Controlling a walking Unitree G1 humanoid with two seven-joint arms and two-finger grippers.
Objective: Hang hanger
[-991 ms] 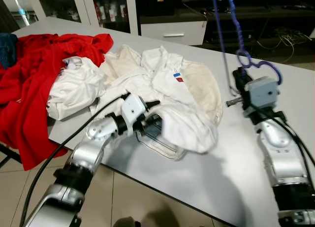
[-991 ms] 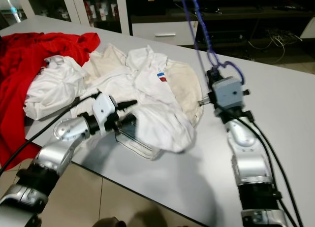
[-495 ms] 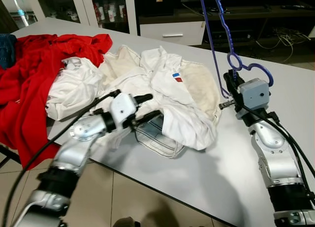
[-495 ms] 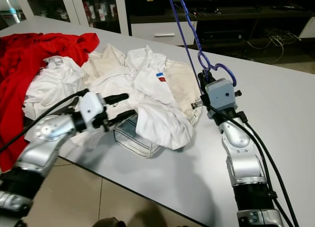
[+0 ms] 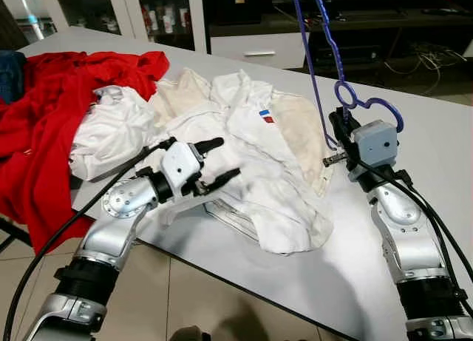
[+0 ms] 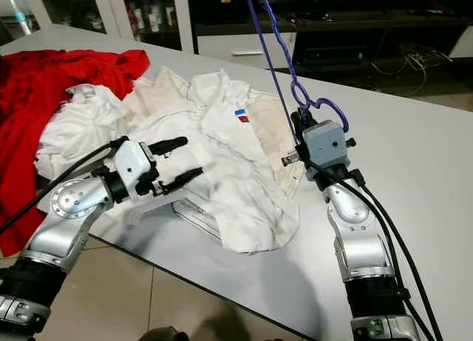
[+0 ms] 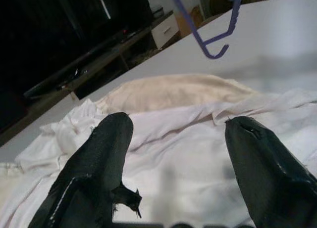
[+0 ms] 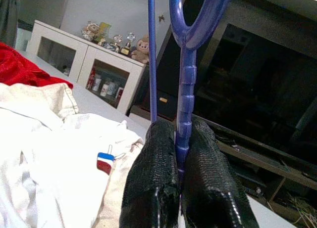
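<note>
My right gripper (image 5: 341, 128) is shut on a blue plastic hanger (image 5: 332, 56) and holds it upright above the table's right side; its two black fingers (image 8: 153, 188) pinch the hanger's ribbed bar (image 8: 184, 109). A heap of white shirts (image 5: 251, 145) lies across the table's middle, one with a small red and blue tag (image 5: 264, 115). My left gripper (image 5: 216, 163) stands open just above the near edge of the white heap, nothing between its fingers (image 7: 99, 163). The hanger's hooked end (image 7: 213, 45) hangs beyond the cloth.
Red clothing (image 5: 44, 126) is piled at the table's left and droops over its edge. The grey table (image 5: 429, 156) is bare at the right and near my right arm. Cabinets (image 5: 155, 12) and a low dark shelf with cables stand behind.
My left gripper let go of the white shirt's hem, which dropped flat on the table, and the gripper lifted a little. The right gripper moved the hanger leftward toward the shirts.
</note>
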